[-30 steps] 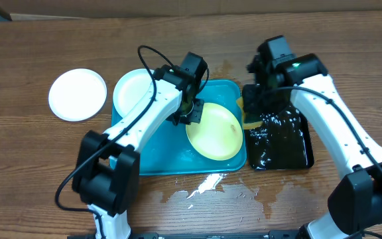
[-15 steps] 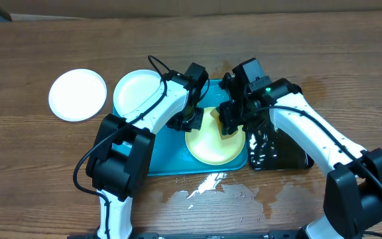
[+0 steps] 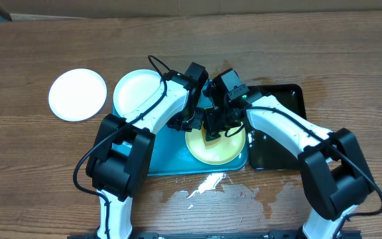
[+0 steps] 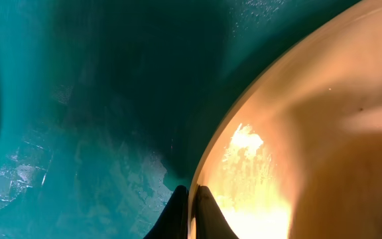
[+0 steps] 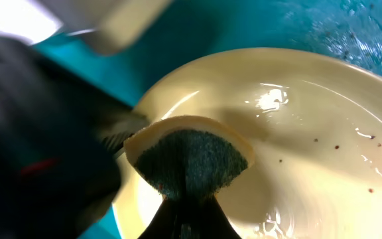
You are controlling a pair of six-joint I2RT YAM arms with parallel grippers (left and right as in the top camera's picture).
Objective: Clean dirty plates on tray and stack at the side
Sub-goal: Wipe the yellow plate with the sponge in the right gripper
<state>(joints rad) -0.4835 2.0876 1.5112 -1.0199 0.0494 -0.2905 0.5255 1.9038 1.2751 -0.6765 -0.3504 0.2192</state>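
Note:
The pale yellow-green plate [image 3: 221, 146] lies tilted at the right end of the turquoise tray [image 3: 161, 156]. My left gripper [image 3: 192, 119] is shut on the plate's left rim [image 4: 192, 199]. My right gripper [image 3: 212, 131] is shut on a yellow sponge with a dark green scouring face [image 5: 188, 156], which it holds against the plate's wet inner face [image 5: 310, 133]. Small brown specks show on the plate. A white plate [image 3: 136, 93] rests on the tray's far left corner. A second white plate [image 3: 77, 94] lies on the table left of the tray.
A black tray [image 3: 280, 129] holding water sits right of the turquoise tray. Water is spilled on the wooden table [image 3: 207, 186] in front of the tray. Both arms crowd together over the tray's right half.
My right arm has moved left from the black tray to over the yellow-green plate and brought the sponge onto it. My left gripper stays on the plate's rim.

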